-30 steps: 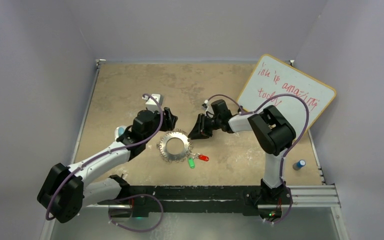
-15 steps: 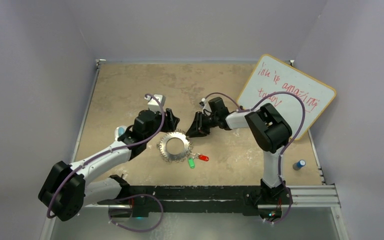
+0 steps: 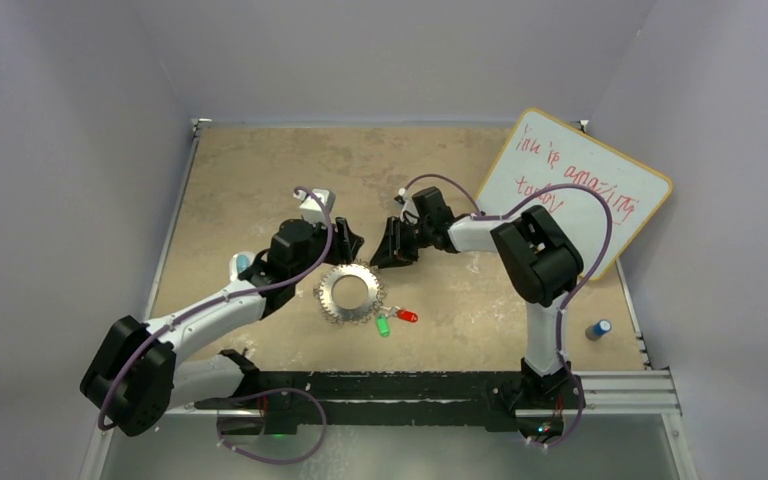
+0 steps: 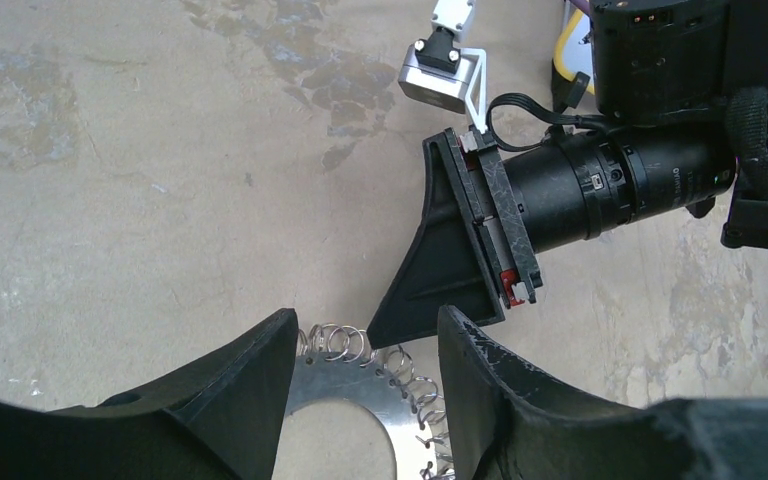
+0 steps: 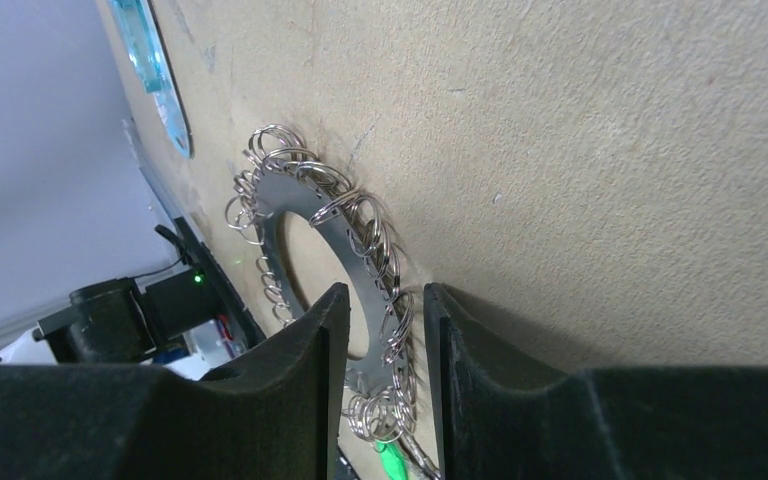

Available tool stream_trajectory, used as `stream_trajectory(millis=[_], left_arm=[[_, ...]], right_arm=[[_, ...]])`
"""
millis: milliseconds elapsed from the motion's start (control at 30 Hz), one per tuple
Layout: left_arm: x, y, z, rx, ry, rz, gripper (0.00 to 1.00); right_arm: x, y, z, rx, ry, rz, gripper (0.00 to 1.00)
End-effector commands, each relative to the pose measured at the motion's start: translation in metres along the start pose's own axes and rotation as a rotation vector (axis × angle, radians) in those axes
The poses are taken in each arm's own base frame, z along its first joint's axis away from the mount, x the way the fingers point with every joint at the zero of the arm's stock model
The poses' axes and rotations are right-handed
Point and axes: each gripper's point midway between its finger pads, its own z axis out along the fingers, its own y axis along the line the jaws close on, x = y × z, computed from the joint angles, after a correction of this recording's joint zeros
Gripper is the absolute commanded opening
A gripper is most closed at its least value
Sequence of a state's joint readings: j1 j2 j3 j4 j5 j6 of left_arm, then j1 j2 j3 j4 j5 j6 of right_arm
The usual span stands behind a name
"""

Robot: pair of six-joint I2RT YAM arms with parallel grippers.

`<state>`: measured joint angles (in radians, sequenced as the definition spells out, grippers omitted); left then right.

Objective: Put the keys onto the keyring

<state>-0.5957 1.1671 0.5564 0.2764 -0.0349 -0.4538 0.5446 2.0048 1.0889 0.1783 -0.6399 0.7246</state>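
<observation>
The keyring (image 3: 350, 293) lies flat on the tan table, a silvery disc with a wide hole and a fringe of small wire loops. Two keys lie at its near-right rim, the green-headed key (image 3: 383, 327) beside the red-headed key (image 3: 407, 316). My left gripper (image 3: 348, 243) hovers open over the ring's far edge; in its wrist view the keyring (image 4: 360, 385) shows between its fingers (image 4: 250, 390). My right gripper (image 3: 388, 250) faces it from the right, open by a narrow gap and holding nothing. Through that gap I see the keyring (image 5: 305, 205) and the green key (image 5: 392, 462).
A whiteboard (image 3: 570, 190) with red writing leans at the back right. A small blue-capped cylinder (image 3: 597, 328) stands near the right edge. A clear bluish plastic object (image 3: 242, 265) lies under the left arm, also in the right wrist view as the bluish object (image 5: 160, 70).
My right gripper has moved slightly back toward the ring's far rim, closer to the left gripper, and its jaws have parted slightly. The left gripper has shifted a little to the right.
</observation>
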Motion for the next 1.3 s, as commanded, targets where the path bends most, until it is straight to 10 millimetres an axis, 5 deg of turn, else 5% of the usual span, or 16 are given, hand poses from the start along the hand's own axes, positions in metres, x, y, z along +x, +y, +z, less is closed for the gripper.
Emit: stream_trajectory(millis=[0, 633, 933, 1267], left_arm=[[-0.017, -0.009, 0.003, 0.041, -0.049, -0.008, 0.52], [-0.018, -0.011, 0.004, 0.047, -0.048, -0.005, 0.52], [-0.021, -0.012, 0.004, 0.048, -0.050, 0.002, 0.52], [-0.021, -0.012, 0.004, 0.048, -0.051, 0.006, 0.52]], right_arm=[[-0.002, -0.020, 0.000, 0.089, -0.007, -0.044, 0.37], [0.029, -0.040, -0.002, 0.125, 0.096, -0.011, 0.35], [0.036, -0.044, -0.002, 0.124, 0.118, -0.007, 0.14], [0.029, -0.028, -0.003, 0.069, 0.108, -0.034, 0.24]])
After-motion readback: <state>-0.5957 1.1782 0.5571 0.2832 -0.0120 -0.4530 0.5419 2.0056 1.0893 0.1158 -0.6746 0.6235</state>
